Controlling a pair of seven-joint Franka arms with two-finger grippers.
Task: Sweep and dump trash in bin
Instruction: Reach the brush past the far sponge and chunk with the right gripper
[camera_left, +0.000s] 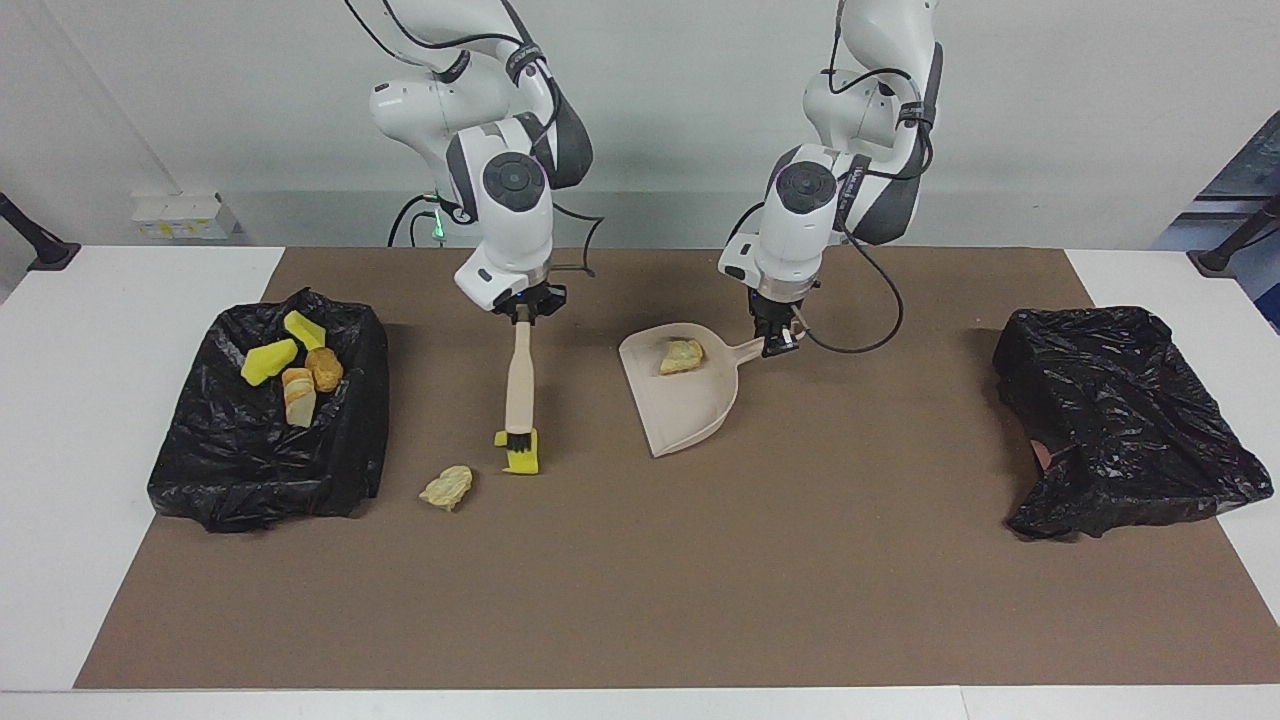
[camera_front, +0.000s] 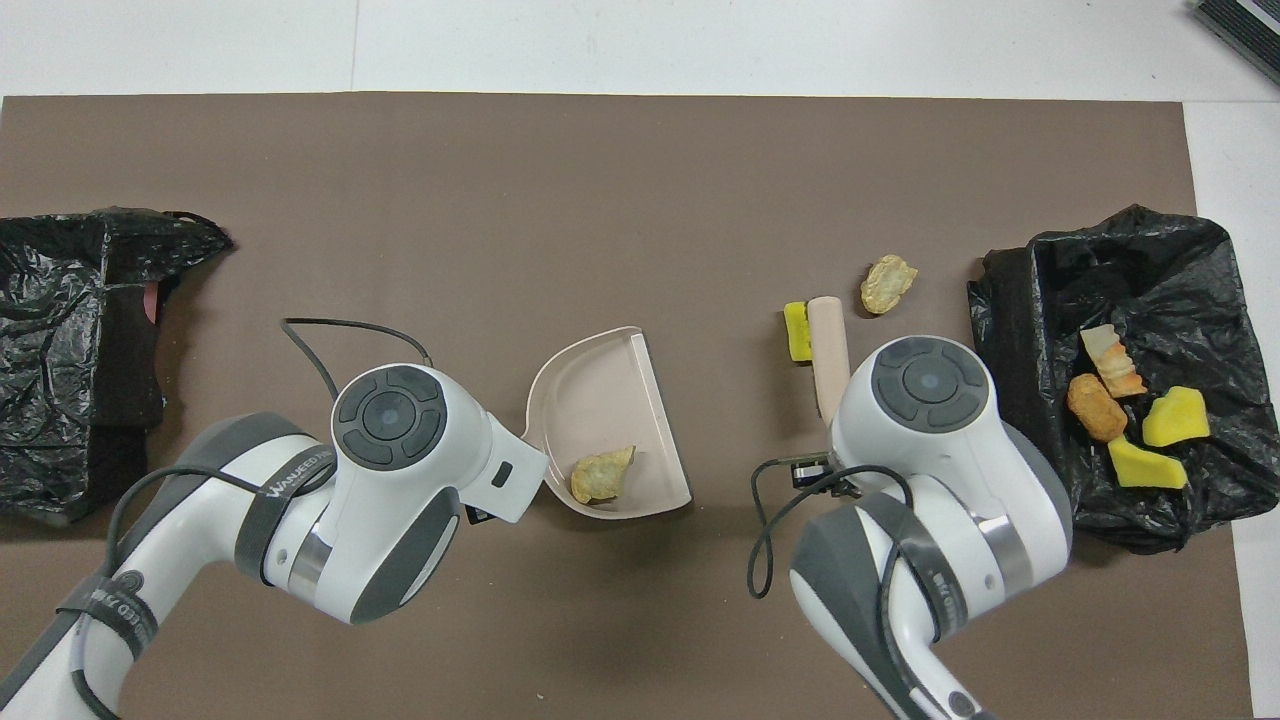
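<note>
Four scraps (camera_left: 293, 365) binned, one in dustpan (camera_left: 690, 400) pinched by left gripper (camera_left: 775, 340); two left, right gripper (camera_left: 522, 308) clamping brush (camera_left: 519, 385).

Robot lab, 2 white arms (camera_left: 505, 190), brown mat (camera_left: 700, 560), bare wall (camera_left: 1050, 100)

One piece of lettering can be read: white capitals on a grey strap (camera_front: 292, 478) wrapped around the left arm (camera_front: 300, 530), seen in the overhead view, which seem to spell "WANJEED", though the last letters are unclear. A second strap (camera_front: 120, 605), lower on the same arm, carries white letters too small to make out.
</note>
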